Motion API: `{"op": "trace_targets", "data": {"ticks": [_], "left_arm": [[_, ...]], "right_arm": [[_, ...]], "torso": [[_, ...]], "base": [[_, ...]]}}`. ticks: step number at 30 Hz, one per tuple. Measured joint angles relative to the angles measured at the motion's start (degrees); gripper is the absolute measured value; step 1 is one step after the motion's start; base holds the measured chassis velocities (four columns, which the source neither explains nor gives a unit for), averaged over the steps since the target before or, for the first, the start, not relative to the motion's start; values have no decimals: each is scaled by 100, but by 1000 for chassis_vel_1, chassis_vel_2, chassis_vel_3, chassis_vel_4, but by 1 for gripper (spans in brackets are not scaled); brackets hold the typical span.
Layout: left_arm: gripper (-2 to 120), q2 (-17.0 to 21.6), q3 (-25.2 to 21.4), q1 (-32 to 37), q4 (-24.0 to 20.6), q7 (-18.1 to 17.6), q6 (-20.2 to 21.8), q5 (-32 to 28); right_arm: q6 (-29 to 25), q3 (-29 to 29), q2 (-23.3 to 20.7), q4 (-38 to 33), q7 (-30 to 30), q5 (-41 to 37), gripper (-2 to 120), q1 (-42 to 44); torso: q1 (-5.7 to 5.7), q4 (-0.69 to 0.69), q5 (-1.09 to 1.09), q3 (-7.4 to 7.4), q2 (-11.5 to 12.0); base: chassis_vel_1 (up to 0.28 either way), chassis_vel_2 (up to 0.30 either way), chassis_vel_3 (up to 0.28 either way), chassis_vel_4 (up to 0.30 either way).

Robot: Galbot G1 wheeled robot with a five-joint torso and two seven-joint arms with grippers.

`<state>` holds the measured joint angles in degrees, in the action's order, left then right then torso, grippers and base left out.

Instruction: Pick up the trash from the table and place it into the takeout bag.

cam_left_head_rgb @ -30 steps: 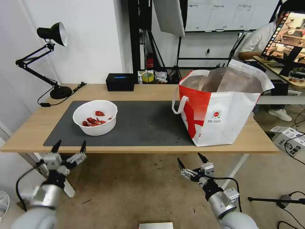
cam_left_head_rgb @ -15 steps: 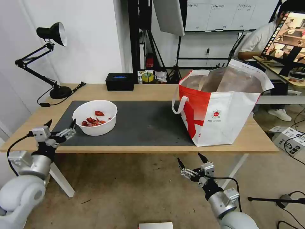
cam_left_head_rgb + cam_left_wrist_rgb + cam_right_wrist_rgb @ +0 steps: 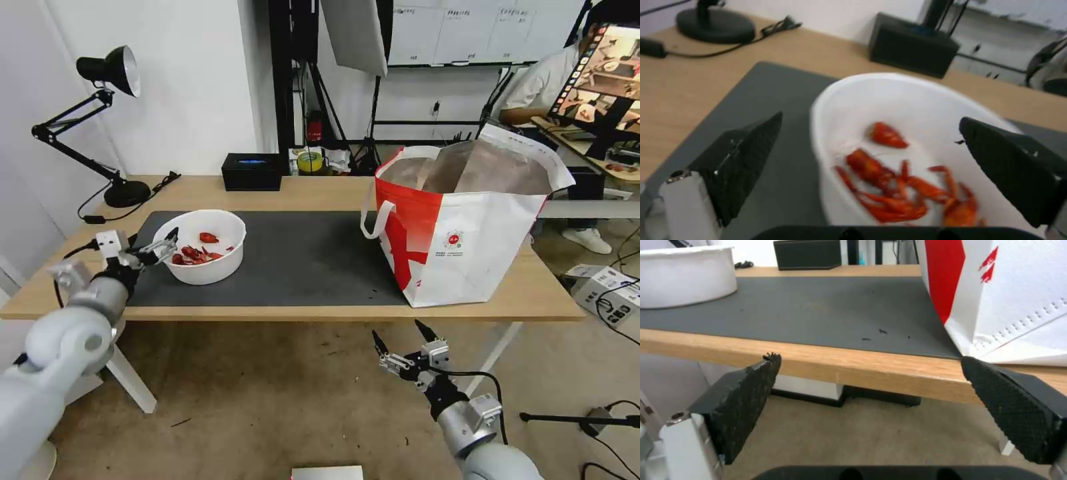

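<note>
The trash in view is a white round bowl (image 3: pixel 215 268) with red scraps, standing on the left part of the dark mat (image 3: pixel 300 260) on the table (image 3: pixel 300 190). My left gripper (image 3: pixel 155 245) is open at the bowl's left rim. In the left wrist view, one finger (image 3: pixel 742 160) is over the mat outside the bowl (image 3: pixel 907 100) and the other (image 3: pixel 1009 173) is over its inside. The red-and-white takeout bag (image 3: pixel 467 247) stands open at the table's right end. My right gripper (image 3: pixel 398 331) hangs open below the table's front edge (image 3: pixel 862 366), near the bag (image 3: pixel 1009 290).
A black desk lamp (image 3: pixel 107 120) stands at the table's back left with its cable across the wood. A black box (image 3: pixel 252 172) sits at the back edge. A carton (image 3: pixel 610 287) and cables lie on the floor to the right.
My left arm has moved forward over the mat to the bowl's left rim. The right arm has not moved.
</note>
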<state>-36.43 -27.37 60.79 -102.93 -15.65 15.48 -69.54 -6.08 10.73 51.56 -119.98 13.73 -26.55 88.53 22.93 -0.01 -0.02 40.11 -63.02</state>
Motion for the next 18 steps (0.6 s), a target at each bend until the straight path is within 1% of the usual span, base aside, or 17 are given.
{"op": "trace_targets", "data": {"ticks": [3,4,7,8,10,11,14,15,16,18], "left_arm": [[100,149,5,-195,226,27,386,-147],[100,149,5,-195,226,27,386,-147],[100,297,7,-306,243,-35,681,-391],[100,297,7,-306,243,-35,681,-391],[100,380,7,-385,254,-68,867,-596],[100,380,7,-385,254,-68,867,-596],[100,436,48,-547,347,-77,1184,-839],[100,456,89,-649,411,-71,1394,-954],[100,456,89,-649,411,-71,1394,-954],[100,465,174,-823,532,-60,1684,-1085]], "right_arm": [[0,0,0,-1,0,0,100,0],[0,0,0,-1,0,0,100,0],[1,0,0,-1,0,0,100,0],[1,0,0,-1,0,0,100,0],[1,0,0,-1,0,0,100,0],[1,0,0,-1,0,0,100,0],[1,0,0,-1,0,0,100,0],[1,0,0,-1,-1,0,100,0],[1,0,0,-1,-1,0,100,0],[1,0,0,-1,0,0,100,0]], "torso": [[0,2,0,-1,0],[0,2,0,-1,0],[0,1,1,0,0],[0,1,1,0,0],[0,1,1,-1,0],[0,1,1,-1,0],[0,1,1,-1,0],[0,1,1,-1,0],[0,1,1,-1,0],[0,1,1,-1,0]], "base": [[0,0,0,0],[0,0,0,0],[0,0,0,0],[0,0,0,0],[0,0,0,0],[0,0,0,0],[0,0,0,0],[0,0,0,0],[0,0,0,0],[0,0,0,0]]}}
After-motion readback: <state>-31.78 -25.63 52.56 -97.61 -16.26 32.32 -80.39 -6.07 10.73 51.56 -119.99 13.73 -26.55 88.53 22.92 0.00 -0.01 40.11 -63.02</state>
